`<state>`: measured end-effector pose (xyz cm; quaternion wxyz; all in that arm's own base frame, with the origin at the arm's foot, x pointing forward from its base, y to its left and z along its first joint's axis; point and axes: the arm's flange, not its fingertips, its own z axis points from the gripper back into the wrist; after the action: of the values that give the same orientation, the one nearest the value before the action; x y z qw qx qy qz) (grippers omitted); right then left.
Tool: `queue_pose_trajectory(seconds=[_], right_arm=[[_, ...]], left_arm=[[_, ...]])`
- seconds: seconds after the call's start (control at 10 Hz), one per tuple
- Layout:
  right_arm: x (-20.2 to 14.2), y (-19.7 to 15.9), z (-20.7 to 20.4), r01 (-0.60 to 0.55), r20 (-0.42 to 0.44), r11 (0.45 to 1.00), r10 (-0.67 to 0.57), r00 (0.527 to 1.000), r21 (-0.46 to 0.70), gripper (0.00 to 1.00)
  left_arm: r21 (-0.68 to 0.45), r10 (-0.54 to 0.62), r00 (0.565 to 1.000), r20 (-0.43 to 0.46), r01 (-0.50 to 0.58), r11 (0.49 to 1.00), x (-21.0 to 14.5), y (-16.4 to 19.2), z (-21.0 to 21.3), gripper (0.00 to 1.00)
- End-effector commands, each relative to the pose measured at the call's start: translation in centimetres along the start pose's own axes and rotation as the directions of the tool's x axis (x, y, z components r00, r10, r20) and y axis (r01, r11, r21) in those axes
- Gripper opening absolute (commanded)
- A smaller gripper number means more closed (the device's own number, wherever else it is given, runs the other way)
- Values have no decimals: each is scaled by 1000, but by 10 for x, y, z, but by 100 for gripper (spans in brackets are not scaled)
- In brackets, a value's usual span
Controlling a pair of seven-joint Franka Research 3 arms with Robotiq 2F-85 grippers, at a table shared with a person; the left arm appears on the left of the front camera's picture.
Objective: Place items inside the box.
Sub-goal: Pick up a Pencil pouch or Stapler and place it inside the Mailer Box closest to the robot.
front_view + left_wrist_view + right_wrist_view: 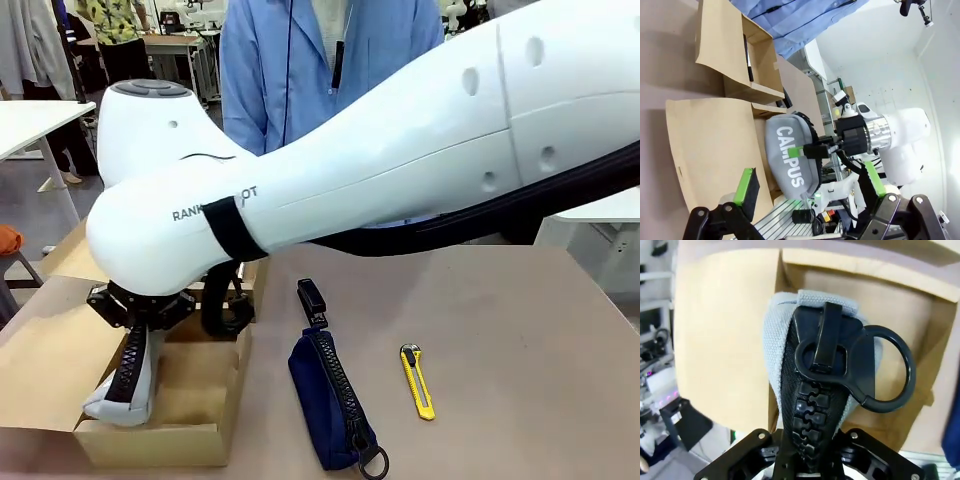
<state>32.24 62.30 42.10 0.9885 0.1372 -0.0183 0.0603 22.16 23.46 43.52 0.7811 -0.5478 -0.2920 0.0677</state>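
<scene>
My right gripper (138,322) has reached across to the left and is shut on a pale grey zip pouch (122,396). The pouch hangs upright with its lower end inside the open tan box (150,446). In the right wrist view the grey pouch (782,345) shows its black zipper and ring pull above the box (855,295). In the left wrist view my left gripper (810,197) is open with nothing between its green pads, looking at the grey pouch (790,162) marked CAMPUS. A navy zip pouch (330,400) and a black stapler (312,300) lie on the table.
A yellow utility knife (417,380) lies right of the navy pouch. The box's wide lid flap (45,360) lies open to the left. A smaller cardboard box (760,65) stands beyond it. A person in a blue coat (300,60) stands at the far side.
</scene>
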Motion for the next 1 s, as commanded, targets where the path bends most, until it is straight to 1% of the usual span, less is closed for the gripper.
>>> queue_pose_trajectory(seconds=[0.0,0.2,0.5,0.7,0.9], right_arm=[[13,8,-3,70,16,996,-69,997,-56,5],[24,-2,-18,94,-11,992,-95,995,-80,5],[31,-11,-47,114,-94,988,-124,988,-108,5],[31,-14,-61,119,-112,985,-133,985,-123,5],[34,-17,-64,122,-126,985,-138,982,-122,5]], left_arm=[[-17,-19,1000,8,19,1000,1,-2,-1,100],[-17,-19,1000,8,19,1000,1,-2,-1,100],[-17,-19,1000,8,19,1000,1,-2,-1,100],[-17,-19,1000,8,19,1000,1,-2,-1,100],[-17,-19,1000,8,19,1000,1,-2,-1,100]])
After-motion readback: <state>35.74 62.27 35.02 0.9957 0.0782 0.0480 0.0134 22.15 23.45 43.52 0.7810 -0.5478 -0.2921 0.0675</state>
